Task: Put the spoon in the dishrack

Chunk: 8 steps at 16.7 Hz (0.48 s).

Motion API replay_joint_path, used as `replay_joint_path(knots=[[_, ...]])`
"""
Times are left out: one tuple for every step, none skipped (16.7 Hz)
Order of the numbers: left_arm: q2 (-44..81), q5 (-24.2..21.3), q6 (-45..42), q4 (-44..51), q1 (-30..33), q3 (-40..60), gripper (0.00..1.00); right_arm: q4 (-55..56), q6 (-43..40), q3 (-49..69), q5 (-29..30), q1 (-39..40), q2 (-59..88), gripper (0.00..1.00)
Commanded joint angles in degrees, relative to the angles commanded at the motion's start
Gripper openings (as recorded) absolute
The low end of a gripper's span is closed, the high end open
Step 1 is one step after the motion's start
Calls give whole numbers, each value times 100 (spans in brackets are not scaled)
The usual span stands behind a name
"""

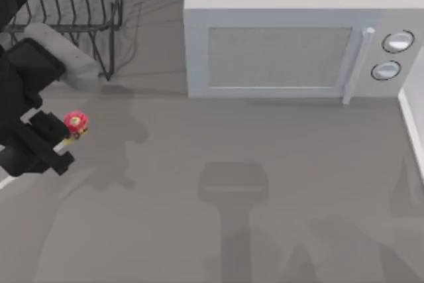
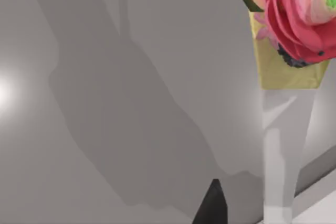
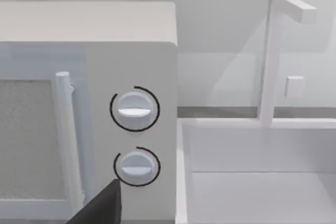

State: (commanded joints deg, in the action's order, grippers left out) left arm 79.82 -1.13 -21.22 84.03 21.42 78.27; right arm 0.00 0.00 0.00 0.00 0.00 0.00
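Note:
The spoon's red round ornament (image 1: 75,122) on its yellow collar sticks out of my left gripper (image 1: 54,142) at the table's left side, in front of the dishrack (image 1: 79,4). That gripper is shut on the spoon's thin white handle and holds it above the tabletop. In the left wrist view the ornament (image 2: 299,9), collar (image 2: 286,72) and white handle (image 2: 277,150) fill the side of the picture, beside one black fingertip (image 2: 212,205). The black wire dishrack stands in the back left corner. My right gripper (image 3: 97,211) is parked facing the microwave's knobs.
A grey microwave (image 1: 285,44) stands along the back, right of the dishrack, with two round knobs (image 3: 135,109) and a bar handle (image 3: 65,140). A white sink (image 3: 252,182) with a faucet (image 3: 270,56) lies at the table's right edge (image 1: 414,124).

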Motion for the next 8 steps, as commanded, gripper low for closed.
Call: replay_joint_path(knots=[[-85,-31,51,-176,-83,-27,0,0,0,0,0,0,0,100],[-192,-72,123,-413,-196,-65,0,0,0,0,0,0,0,100],[-315,-119,210,-702,-332,-114,0,0,0,0,0,0,0,100],[-451,-172,310,-1040,-488,-175,0,0,0,0,0,0,0,100],[-598,-229,422,-1423,-662,-248,0,0,0,0,0,0,0,100],[-753,-291,545,-1853,-851,-333,0,0,0,0,0,0,0,100],[-916,-356,672,-2317,-1050,-427,0,0,0,0,0,0,0,100],[-1085,-424,803,-2806,-1255,-529,0,0,0,0,0,0,0,100]])
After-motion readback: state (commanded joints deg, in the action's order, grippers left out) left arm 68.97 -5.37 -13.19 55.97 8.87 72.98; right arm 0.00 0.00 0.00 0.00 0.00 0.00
